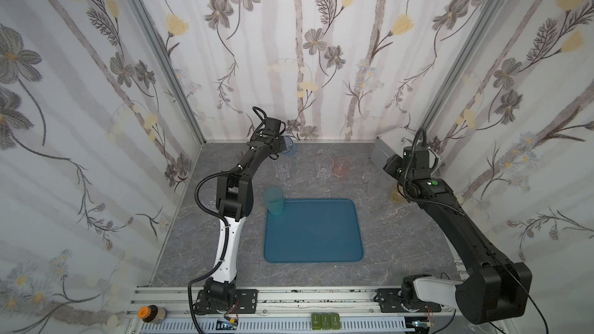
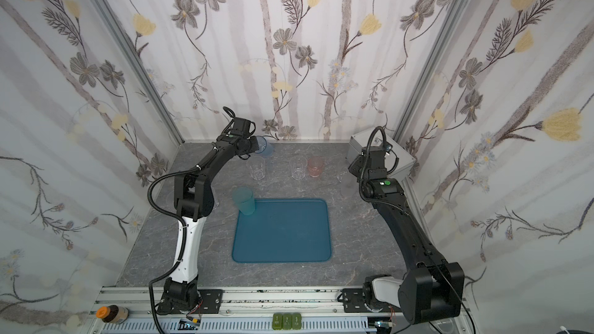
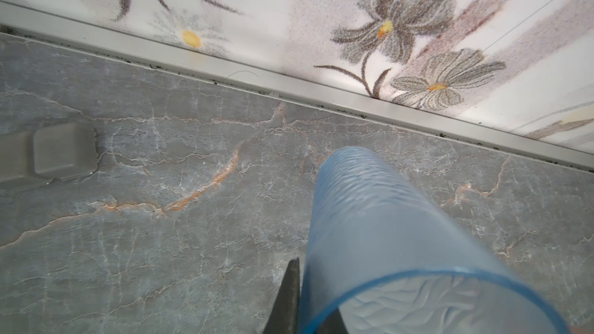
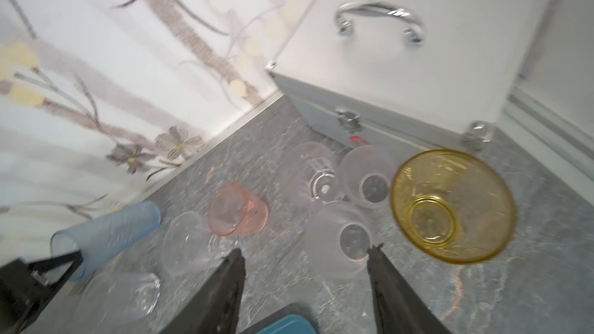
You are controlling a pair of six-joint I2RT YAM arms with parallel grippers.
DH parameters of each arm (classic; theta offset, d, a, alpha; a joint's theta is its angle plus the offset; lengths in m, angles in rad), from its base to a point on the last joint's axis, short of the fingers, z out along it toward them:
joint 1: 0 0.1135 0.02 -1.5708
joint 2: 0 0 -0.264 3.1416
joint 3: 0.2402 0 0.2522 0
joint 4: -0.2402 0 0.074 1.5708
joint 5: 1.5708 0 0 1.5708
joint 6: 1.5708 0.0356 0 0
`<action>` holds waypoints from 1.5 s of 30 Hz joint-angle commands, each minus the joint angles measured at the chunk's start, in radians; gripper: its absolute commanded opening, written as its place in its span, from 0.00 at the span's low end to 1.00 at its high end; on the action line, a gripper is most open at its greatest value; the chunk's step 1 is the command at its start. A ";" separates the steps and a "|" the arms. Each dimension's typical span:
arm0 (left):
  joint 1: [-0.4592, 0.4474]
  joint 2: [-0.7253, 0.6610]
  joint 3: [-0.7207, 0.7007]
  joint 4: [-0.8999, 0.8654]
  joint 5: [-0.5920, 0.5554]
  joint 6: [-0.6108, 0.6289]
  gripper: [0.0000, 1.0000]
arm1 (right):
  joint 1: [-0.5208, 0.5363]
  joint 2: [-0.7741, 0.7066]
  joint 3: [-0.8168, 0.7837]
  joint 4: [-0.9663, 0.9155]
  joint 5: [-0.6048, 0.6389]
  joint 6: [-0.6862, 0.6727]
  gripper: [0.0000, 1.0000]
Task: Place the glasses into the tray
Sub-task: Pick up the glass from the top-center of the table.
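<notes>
The flat teal-blue rectangular tray point(image 1: 313, 236) lies mid-table, with 1 upright teal-green tumbler point(image 1: 273, 201) in its 10 o'clock corner. At 11 o'clock from the tray, the left gripper point(image 1: 282, 146) is clamped on the rim of a 2nd, light blue ribbed tumbler point(image 3: 385, 220), which is tilted sideways. At 2 o'clock, the right gripper point(image 4: 306, 249) hangs with jaws apart over a frosted white tumbler point(image 4: 334, 242), beside the amber-yellow tumbler point(image 4: 450, 207).
</notes>
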 commanded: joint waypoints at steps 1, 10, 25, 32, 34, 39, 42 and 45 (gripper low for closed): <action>-0.002 0.015 -0.002 -0.016 -0.012 0.006 0.10 | -0.076 -0.021 -0.052 0.000 0.055 0.079 0.63; -0.005 0.029 0.019 -0.030 0.010 0.012 0.13 | -0.242 0.047 -0.107 0.079 -0.099 0.111 0.65; -0.021 0.021 0.125 -0.031 0.033 0.009 0.01 | -0.211 0.033 -0.097 0.084 -0.094 0.058 0.65; -0.032 -0.091 0.106 -0.033 0.058 0.008 0.00 | -0.038 -0.027 -0.016 0.014 0.041 0.007 0.64; -0.041 -0.146 0.062 -0.035 0.072 0.006 0.00 | 0.041 -0.039 0.000 0.024 0.032 -0.007 0.64; -0.126 -0.343 -0.129 -0.067 0.085 0.056 0.00 | 0.256 0.031 0.106 -0.009 -0.052 -0.078 0.64; -0.176 -0.450 -0.267 -0.131 0.104 0.091 0.00 | 0.314 0.075 0.142 -0.028 -0.125 -0.081 0.64; -0.231 -0.566 -0.450 -0.183 0.101 0.115 0.00 | 0.345 0.089 0.140 -0.004 -0.218 -0.073 0.64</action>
